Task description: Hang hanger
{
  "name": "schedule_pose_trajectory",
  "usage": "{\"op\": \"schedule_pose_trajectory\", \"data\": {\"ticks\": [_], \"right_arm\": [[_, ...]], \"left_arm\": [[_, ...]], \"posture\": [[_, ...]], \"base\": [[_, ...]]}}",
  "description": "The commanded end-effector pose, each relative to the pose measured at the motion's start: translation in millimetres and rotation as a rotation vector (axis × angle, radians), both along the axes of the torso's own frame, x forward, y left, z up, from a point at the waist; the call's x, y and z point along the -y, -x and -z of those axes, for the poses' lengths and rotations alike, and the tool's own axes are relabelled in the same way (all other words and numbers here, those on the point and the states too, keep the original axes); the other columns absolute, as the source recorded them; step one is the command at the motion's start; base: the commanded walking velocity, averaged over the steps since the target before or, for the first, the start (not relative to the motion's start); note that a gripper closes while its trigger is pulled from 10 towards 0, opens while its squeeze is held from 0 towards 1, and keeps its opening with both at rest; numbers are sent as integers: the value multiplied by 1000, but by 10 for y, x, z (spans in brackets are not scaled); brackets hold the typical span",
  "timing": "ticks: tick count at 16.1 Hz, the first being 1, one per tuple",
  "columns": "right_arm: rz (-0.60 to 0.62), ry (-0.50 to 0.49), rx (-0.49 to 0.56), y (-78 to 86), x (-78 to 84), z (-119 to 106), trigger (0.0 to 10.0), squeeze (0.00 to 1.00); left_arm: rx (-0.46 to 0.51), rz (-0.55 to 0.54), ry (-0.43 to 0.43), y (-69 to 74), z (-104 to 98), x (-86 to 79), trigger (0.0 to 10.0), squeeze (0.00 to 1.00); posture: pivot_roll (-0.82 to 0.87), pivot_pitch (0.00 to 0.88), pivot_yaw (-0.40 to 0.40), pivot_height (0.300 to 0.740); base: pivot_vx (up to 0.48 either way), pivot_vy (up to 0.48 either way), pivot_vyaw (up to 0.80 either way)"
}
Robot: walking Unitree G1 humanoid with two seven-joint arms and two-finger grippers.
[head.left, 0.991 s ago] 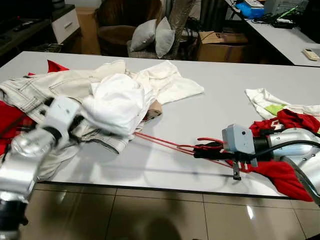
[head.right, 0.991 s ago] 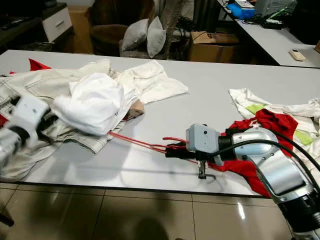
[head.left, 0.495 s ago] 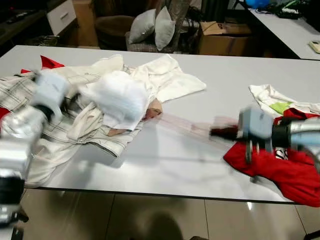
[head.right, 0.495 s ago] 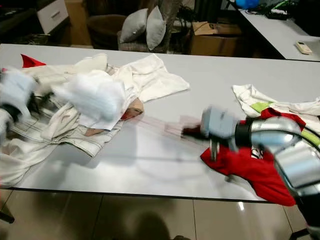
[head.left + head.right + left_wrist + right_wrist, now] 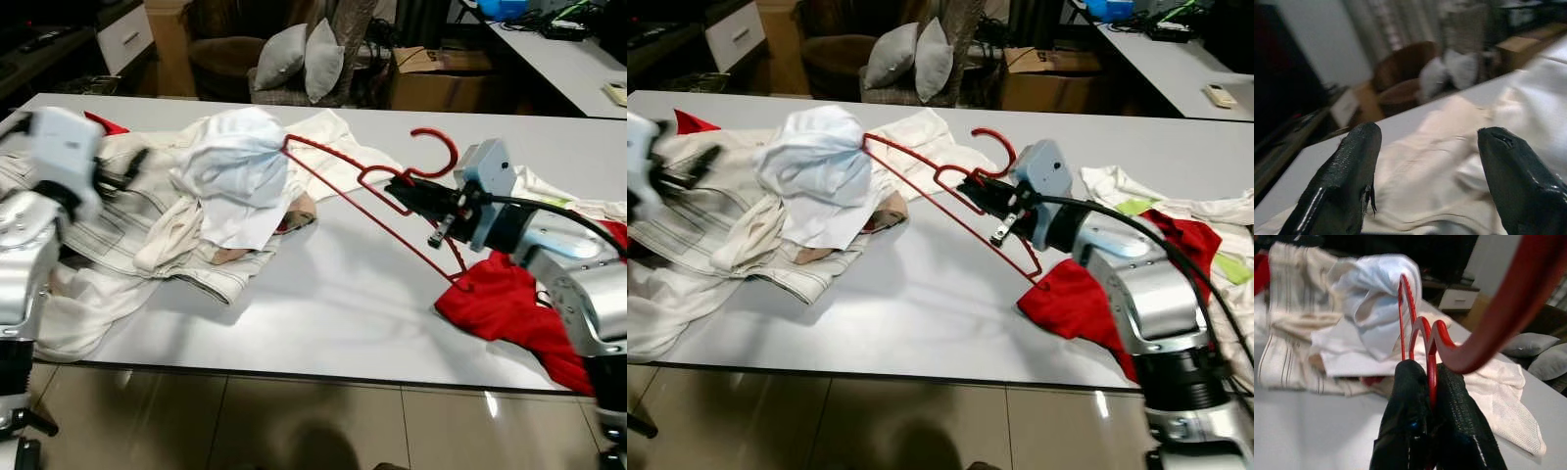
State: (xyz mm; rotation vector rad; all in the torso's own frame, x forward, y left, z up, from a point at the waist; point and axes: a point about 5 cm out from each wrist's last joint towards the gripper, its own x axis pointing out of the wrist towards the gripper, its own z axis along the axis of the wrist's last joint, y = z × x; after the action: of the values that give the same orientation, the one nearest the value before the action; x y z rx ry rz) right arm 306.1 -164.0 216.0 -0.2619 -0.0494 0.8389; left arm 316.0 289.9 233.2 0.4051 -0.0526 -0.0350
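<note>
Nearest the table's front edge, the right gripper (image 5: 416, 193) is clamped tight on the red hanger (image 5: 367, 191), its black fingers (image 5: 1409, 396) pinching the thin wire at the kinked neck just below the hook. From that pinch the hanger's long axis runs up and away toward the robot's left, tilted off the white table (image 5: 323, 304); its lower corner dips to the crumpled red cloth (image 5: 509, 313) beside the right arm, and its far shoulder is buried in the white garment (image 5: 235, 162). That is the relation the next move turns on, in my judgement: the garment drapes over one end alone, so lifting may let it slide off. The right arm is plainly the nearer one.

The hanger is slim, glossy, rigid wire with an open curved hook. The white garment is soft and bunched into a rounded lump.

Left of the hanger, the left gripper (image 5: 1425, 161) hovers with fingers spread wide, empty, over the striped cream clothing (image 5: 147, 225) heaped there, limp and creased.
</note>
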Motion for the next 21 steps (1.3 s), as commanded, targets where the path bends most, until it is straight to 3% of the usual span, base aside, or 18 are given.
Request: {"op": "schedule_pose_trajectory", "data": {"ticks": [1, 4, 6, 8, 10, 12, 14, 15, 17, 18, 21], "right_arm": [[20, -45, 19, 5, 19, -83, 10000, 0], [-19, -12, -12, 49, -73, -8, 10000, 0], [-71, 95, -68, -8, -196, 73, 10000, 0], [-130, 170, -130, -61, -280, 105, 10000, 0], [-128, 165, -120, -128, -313, 46, 10000, 0], [-71, 67, -60, -237, -315, -148, 10000, 0], [-52, -20, -41, -246, -304, -266, 10000, 0], [-70, -44, -38, -214, -311, -279, 10000, 0], [-107, -60, -43, -169, -334, -268, 10000, 0], [-132, -61, -45, -151, -356, -265, 10000, 0], [-165, -60, -42, -121, -409, -247, 10000, 0]], "left_arm": [[65, -50, 23, 10, -105, -73, 10000, 1000], [169, -1, 50, -12, -310, -17, 10000, 1000], [253, 138, 18, -91, -570, 247, 10000, 1000], [326, 191, 37, -178, -777, 398, 10000, 1000], [340, 215, 19, -226, -848, 456, 10000, 1000], [258, 274, -63, -239, -738, 506, 10000, 1000], [139, 329, -120, -177, -504, 536, 10000, 1000], [45, 362, -162, -112, -286, 565, 10000, 0], [-13, 424, -180, -28, -66, 675, 10000, 0], [-12, 476, -193, 8, -32, 736, 10000, 1000], [-8, 532, -252, 71, 19, 806, 10000, 1000]], "posture": [[-111, 0, 32, 740], [-107, 0, 36, 740], [-97, 0, 45, 740], [-88, 0, 46, 740], [-85, 0, 54, 740], [-100, 0, 71, 740], [-101, 0, 74, 740], [-96, 0, 73, 740], [-73, 0, 53, 740], [-72, 0, 55, 740], [-75, 0, 67, 740]], "base": [[0, 0, 0], [0, 0, 0], [0, 0, 0], [0, 0, 0], [0, 0, 0], [0, 0, 0], [0, 0, 0], [0, 0, 0], [0, 0, 0], [0, 0, 0], [0, 0, 0]]}}
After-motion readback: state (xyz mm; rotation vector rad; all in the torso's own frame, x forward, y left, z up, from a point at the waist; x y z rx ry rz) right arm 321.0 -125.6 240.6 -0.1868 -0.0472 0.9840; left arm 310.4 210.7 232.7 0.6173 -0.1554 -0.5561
